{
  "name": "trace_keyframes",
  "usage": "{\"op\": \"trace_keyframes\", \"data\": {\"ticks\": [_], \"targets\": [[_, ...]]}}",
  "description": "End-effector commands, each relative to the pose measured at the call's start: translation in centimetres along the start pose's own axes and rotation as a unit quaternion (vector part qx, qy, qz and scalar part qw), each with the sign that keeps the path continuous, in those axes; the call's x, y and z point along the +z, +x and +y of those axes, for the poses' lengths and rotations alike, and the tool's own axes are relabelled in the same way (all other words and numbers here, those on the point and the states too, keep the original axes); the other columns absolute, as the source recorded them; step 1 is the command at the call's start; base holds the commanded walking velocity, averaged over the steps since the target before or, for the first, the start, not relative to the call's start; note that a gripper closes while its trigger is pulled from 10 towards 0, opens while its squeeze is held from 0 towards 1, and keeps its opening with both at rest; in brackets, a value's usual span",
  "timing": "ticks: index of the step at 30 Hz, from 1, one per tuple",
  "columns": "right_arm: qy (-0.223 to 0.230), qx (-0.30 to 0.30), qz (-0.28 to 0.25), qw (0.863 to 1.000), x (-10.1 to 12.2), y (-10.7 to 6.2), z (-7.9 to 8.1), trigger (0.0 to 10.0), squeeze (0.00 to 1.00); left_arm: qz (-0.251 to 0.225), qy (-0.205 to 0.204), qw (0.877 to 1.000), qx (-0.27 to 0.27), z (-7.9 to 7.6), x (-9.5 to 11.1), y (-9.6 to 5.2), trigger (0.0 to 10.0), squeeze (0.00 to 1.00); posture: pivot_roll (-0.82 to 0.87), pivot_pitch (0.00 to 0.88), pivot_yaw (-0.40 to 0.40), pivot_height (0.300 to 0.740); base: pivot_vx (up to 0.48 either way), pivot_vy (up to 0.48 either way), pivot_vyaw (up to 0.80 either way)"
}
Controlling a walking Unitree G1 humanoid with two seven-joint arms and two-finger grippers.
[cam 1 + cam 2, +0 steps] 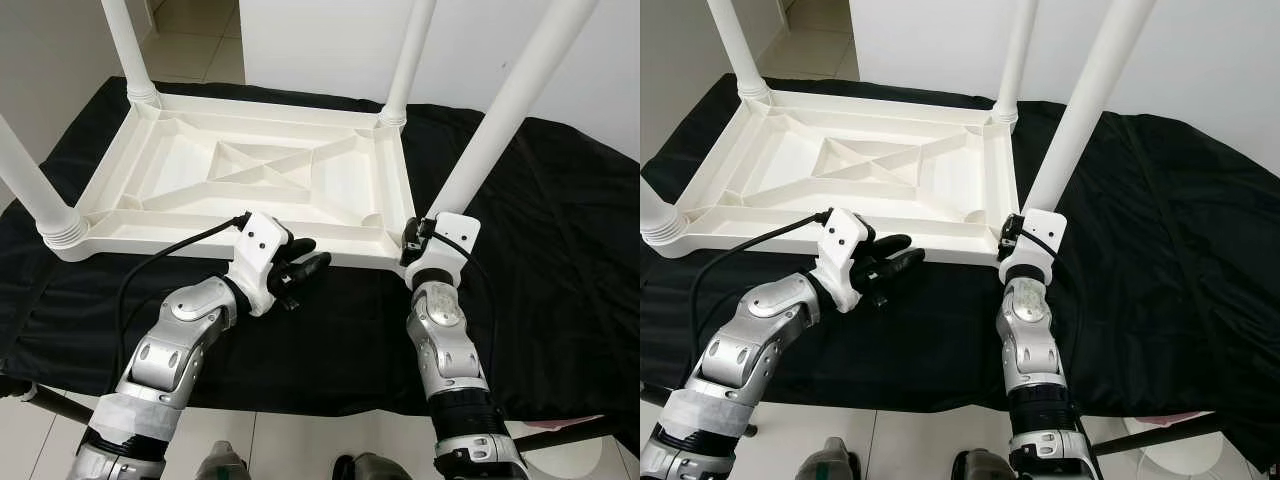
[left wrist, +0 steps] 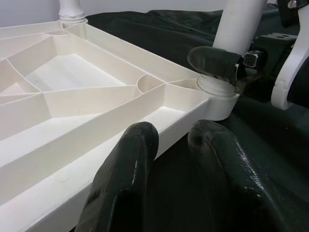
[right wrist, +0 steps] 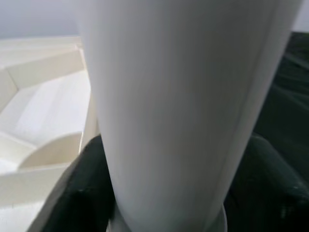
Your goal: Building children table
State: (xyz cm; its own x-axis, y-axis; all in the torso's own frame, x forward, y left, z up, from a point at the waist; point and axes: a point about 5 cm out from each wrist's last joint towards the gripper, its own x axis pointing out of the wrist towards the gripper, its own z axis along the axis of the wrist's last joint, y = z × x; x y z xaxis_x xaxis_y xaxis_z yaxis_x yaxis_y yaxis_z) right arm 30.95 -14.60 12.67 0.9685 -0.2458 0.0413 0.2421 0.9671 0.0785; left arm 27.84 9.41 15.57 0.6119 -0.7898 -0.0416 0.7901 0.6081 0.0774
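A white plastic children's table (image 1: 250, 170) lies upside down on a black cloth, with its ribbed underside facing up. Four white legs stand in its corners: far left (image 1: 128, 50), far right (image 1: 410, 55), near left (image 1: 30, 185) and near right (image 1: 500, 120). My right gripper (image 1: 425, 238) is shut around the base of the near right leg (image 3: 178, 96), with a black finger on each side of it. Just in front of the table's near edge, my left gripper (image 1: 303, 266) hovers low over the cloth. Its fingers (image 2: 125, 183) are slightly apart and hold nothing.
The black cloth (image 1: 540, 230) covers a low platform and hangs over its front edge. Pale tiled floor (image 1: 300, 440) lies below by my feet. A white wall (image 1: 330, 40) stands close behind the table, and a doorway opens at the far left.
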Motion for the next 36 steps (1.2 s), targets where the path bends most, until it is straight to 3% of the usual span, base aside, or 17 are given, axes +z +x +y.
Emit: {"op": "trace_keyframes", "data": {"ticks": [1, 4, 12, 13, 18, 21, 23, 26, 27, 32, 33, 34, 35, 36], "targets": [[-0.010, -0.022, 0.021, 0.999, -1.3, -0.4, -2.2, 10.0, 1.00, 0.003, 0.002, 1.000, 0.000, -0.3, -0.2, -0.2, 10.0, 0.00, 0.03, 0.046, -0.042, 0.740, 0.000, 0.000, 0.00], [-0.009, -0.019, 0.017, 1.000, -1.2, -0.4, -2.4, 10.0, 1.00, 0.003, 0.002, 1.000, 0.000, -0.3, -0.3, -0.2, 10.0, 0.00, 0.03, 0.046, -0.042, 0.740, 0.000, 0.000, 0.00], [-0.001, 0.070, 0.016, 0.997, -1.1, -0.5, -4.0, 10.0, 0.98, -0.002, -0.002, 1.000, 0.005, -0.4, -0.2, -0.2, 10.0, 0.00, 0.02, 0.058, -0.049, 0.740, 0.000, 0.000, 0.00], [-0.009, 0.106, 0.018, 0.994, -1.1, -0.3, -4.2, 10.0, 0.00, -0.001, -0.002, 1.000, 0.005, -0.4, -0.2, -0.2, 10.0, 0.00, 0.02, 0.061, -0.049, 0.740, 0.000, 0.000, 0.00], [-0.043, 0.196, 0.014, 0.980, -0.7, 0.5, -4.9, 10.0, 0.00, 0.001, -0.003, 1.000, -0.004, -0.6, -0.2, -0.1, 10.0, 0.00, 0.01, 0.063, -0.041, 0.740, 0.000, 0.000, 0.00], [-0.046, 0.208, 0.012, 0.977, -0.6, 0.6, -4.8, 10.0, 0.00, 0.001, -0.002, 1.000, -0.006, -0.6, -0.2, -0.1, 10.0, 0.00, 0.01, 0.063, -0.041, 0.740, 0.000, 0.000, 0.00], [-0.063, 0.269, 0.010, 0.961, -0.3, 1.2, -4.2, 10.0, 0.00, 0.001, -0.001, 1.000, -0.011, -0.7, -0.1, 0.0, 10.0, 0.00, 0.01, 0.064, -0.034, 0.740, 0.000, 0.000, 0.00], [-0.070, 0.299, 0.009, 0.952, 0.0, 1.5, -3.7, 10.0, 0.00, 0.000, -0.001, 1.000, -0.013, -0.7, -0.1, 0.1, 10.0, 0.00, 0.01, 0.063, -0.030, 0.740, 0.000, 0.000, 0.00], [-0.076, 0.332, 0.009, 0.940, 0.1, 1.8, -3.1, 10.0, 0.00, 0.000, -0.001, 1.000, -0.015, -0.8, -0.1, 0.2, 10.0, 0.00, 0.01, 0.063, -0.030, 0.740, 0.000, 0.000, 0.00], [-0.078, 0.366, 0.011, 0.927, 0.3, 2.1, -2.3, 10.0, 0.00, -0.001, -0.001, 1.000, -0.016, -0.8, 0.0, 0.3, 10.0, 0.00, 0.01, 0.062, -0.031, 0.740, 0.000, 0.000, 0.00], [-0.081, 0.383, 0.011, 0.920, 0.3, 2.1, -1.9, 8.4, 0.00, -0.002, -0.001, 1.000, -0.016, -0.8, 0.0, 0.3, 10.0, 0.00, 0.01, 0.062, -0.031, 0.740, 0.000, 0.000, 0.00], [-0.081, 0.383, 0.011, 0.920, 0.3, 2.1, -1.9, 8.4, 0.00, -0.002, -0.001, 1.000, -0.016, -0.8, 0.0, 0.3, 10.0, 0.00, 0.01, 0.062, -0.031, 0.740, 0.000, 0.000, 0.00], [-0.091, 0.407, 0.011, 0.909, 0.3, 2.2, -1.4, 6.7, 0.00, -0.003, -0.002, 1.000, -0.015, -0.9, 0.0, 0.4, 10.0, 0.00, 0.01, 0.062, -0.032, 0.740, 0.000, 0.000, 0.00], [-0.091, 0.407, 0.011, 0.909, 0.3, 2.2, -1.4, 6.7, 0.00, -0.003, -0.002, 1.000, -0.015, -0.9, 0.0, 0.4, 10.0, 0.00, 0.01, 0.062, -0.032, 0.740, 0.000, 0.000, 0.00]]}}
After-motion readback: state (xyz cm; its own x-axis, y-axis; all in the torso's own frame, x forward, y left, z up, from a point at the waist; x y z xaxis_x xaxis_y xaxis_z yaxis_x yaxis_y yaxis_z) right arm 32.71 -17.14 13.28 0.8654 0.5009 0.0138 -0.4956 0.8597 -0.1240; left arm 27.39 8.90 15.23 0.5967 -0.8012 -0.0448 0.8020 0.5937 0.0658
